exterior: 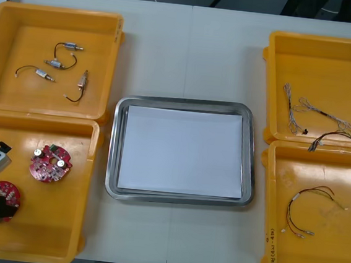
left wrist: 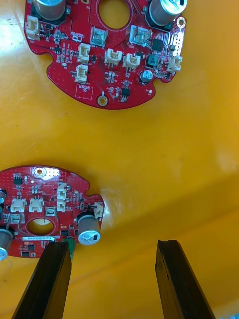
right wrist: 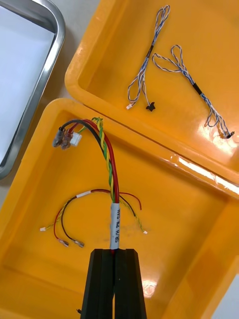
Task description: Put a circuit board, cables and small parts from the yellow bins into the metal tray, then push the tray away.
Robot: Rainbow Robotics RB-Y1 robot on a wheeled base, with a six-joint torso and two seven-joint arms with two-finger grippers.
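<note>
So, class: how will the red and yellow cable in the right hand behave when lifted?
Likely floppy: beyond the right hand, the red and yellow cable curves over. Probably light, being thin wires. Its connector end may swing or snag on the yellow bin.

The tray [exterior: 184,101] is set at the centre of the table [exterior: 192,21], between two bins on each side. Small parts [exterior: 56,64] are contained in the far left bin [exterior: 13,13]. In the near left bin [exterior: 49,219], one board [exterior: 50,163] is located toward the tray and a second board [exterior: 6,193] just beside the left gripper [left wrist: 112,244]. Cables [exterior: 296,109] are contained in the far right bin [exterior: 331,65]. A cable [exterior: 308,209] is laid in the near right bin [exterior: 325,258]; above it, a second cable [right wrist: 107,154] is held by the right gripper [right wrist: 115,250].
</note>
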